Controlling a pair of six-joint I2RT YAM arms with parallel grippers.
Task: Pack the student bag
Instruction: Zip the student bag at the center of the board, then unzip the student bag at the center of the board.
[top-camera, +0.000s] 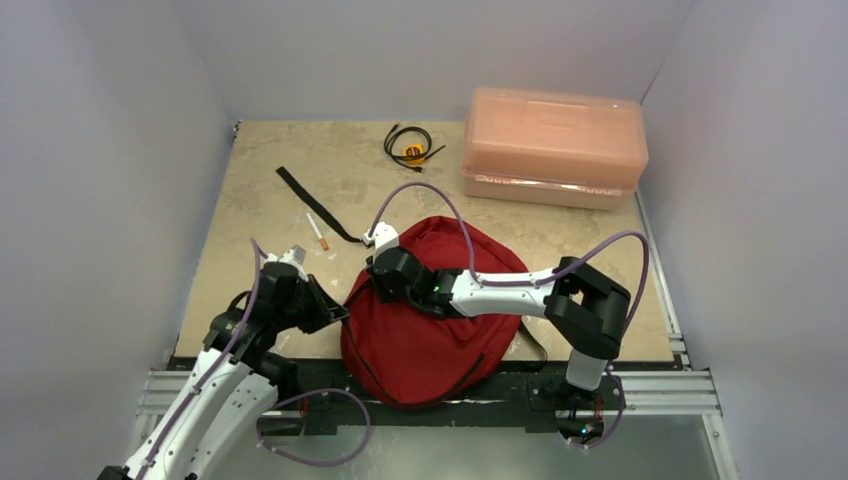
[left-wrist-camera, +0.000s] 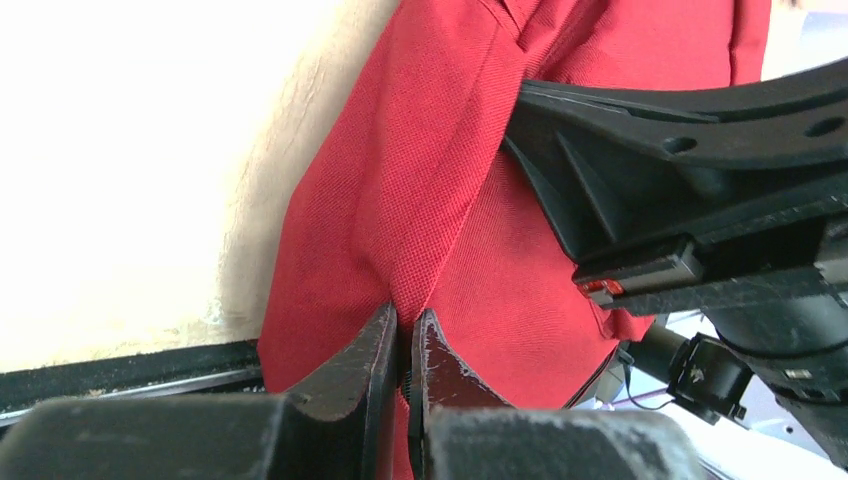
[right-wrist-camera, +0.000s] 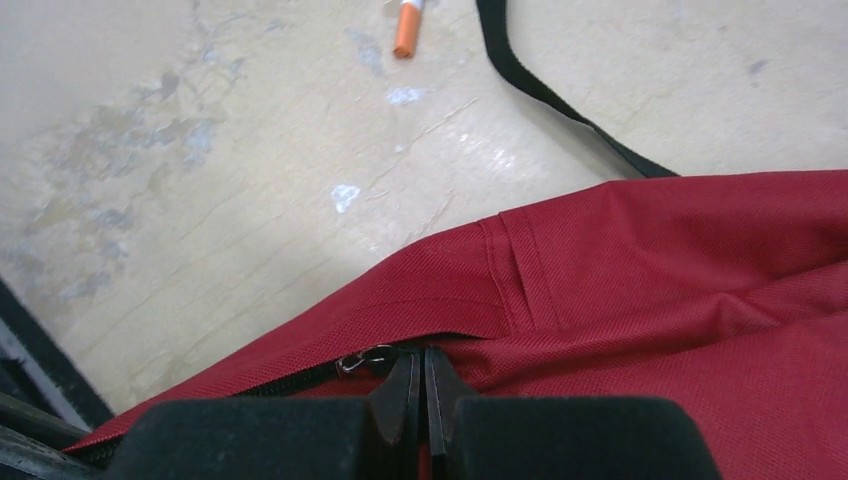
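The student bag (top-camera: 430, 335) lies at the near edge of the counter (top-camera: 270, 215), its left side pinched tight by the left jaws, while the right jaws are clenched at the zipper (right-wrist-camera: 300, 377) beside its little pull (right-wrist-camera: 362, 358), so a tug may just slip off.

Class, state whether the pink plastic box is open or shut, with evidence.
Shut: the pink box has its lid down on its base, no gap along the front.
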